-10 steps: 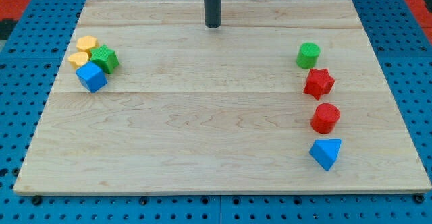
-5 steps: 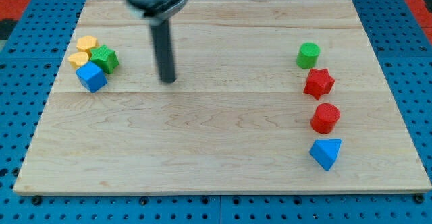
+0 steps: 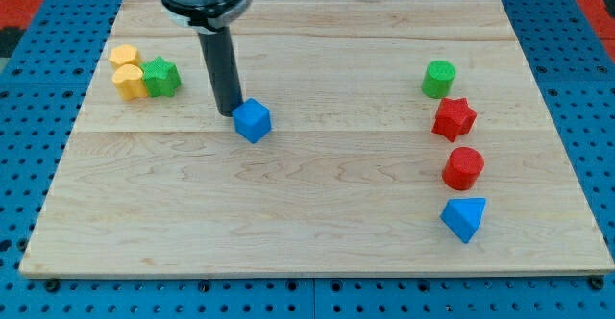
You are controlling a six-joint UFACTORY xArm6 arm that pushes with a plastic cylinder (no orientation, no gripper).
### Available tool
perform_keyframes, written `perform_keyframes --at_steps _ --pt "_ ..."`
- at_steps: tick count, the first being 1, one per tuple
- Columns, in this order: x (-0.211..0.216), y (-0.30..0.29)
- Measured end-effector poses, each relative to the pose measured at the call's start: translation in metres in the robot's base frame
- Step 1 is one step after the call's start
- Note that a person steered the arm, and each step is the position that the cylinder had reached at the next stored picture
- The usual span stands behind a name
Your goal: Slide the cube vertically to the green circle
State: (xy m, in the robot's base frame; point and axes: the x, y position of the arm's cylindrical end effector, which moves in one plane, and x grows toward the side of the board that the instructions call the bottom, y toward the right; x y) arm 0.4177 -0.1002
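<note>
The blue cube (image 3: 253, 120) sits on the wooden board (image 3: 317, 213), left of the middle. My tip (image 3: 228, 113) is right against the cube's upper left side. The green circle, a short green cylinder (image 3: 438, 78), stands near the board's right edge, far to the right of the cube and slightly higher in the view.
Two yellow blocks (image 3: 125, 71) and a green block (image 3: 161, 76) sit together at the upper left. Below the green cylinder run a red star (image 3: 454, 119), a red cylinder (image 3: 463, 168) and a blue triangular block (image 3: 464, 218).
The blue cube has left the cluster at the upper left and slid right to the board's left-middle. My tip moved from the top centre down behind it. The yellow and green blocks shifted slightly.
</note>
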Motion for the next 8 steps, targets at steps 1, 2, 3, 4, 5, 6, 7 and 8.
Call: perform_keyframes --at_steps 1,2,3,4,5,6,7,8 --pt "0.032 0.002" --pt "0.017 0.054" --pt "-0.024 0.125" --pt "-0.057 0.160" --pt "-0.063 0.114" --pt "-0.082 0.102" --pt "-0.091 0.114" --pt "-0.091 0.152"
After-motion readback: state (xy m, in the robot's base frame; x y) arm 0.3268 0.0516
